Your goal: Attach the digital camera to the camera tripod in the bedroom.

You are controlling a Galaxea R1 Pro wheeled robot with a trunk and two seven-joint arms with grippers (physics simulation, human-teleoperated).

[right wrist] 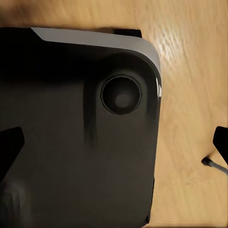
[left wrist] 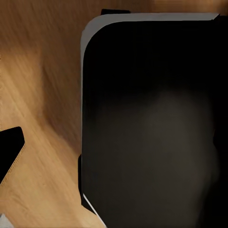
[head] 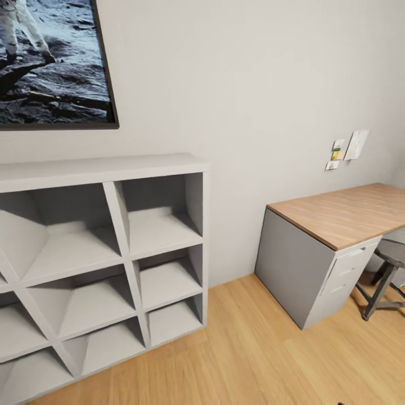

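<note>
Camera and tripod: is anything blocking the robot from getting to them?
Can't judge yet: neither is in sight. The head view has a grey cubby shelf, a wooden-topped desk and a stool along the wall, with wood floor ahead.

**Domestic room – study corner of a home**

Furnishings are indicating a lived-in residence. A light wood floor (head: 253, 360) is running beneath a pale grey wall (head: 253, 84). A grey open cubby shelf (head: 101, 264) is standing against that wall, a framed picture (head: 53, 62) hanging above it. To the right, a wood-topped desk (head: 343, 214) with grey drawers is sitting beside a round stool (head: 388, 270) – paper notes (head: 346, 149) are showing pinned above.
</note>
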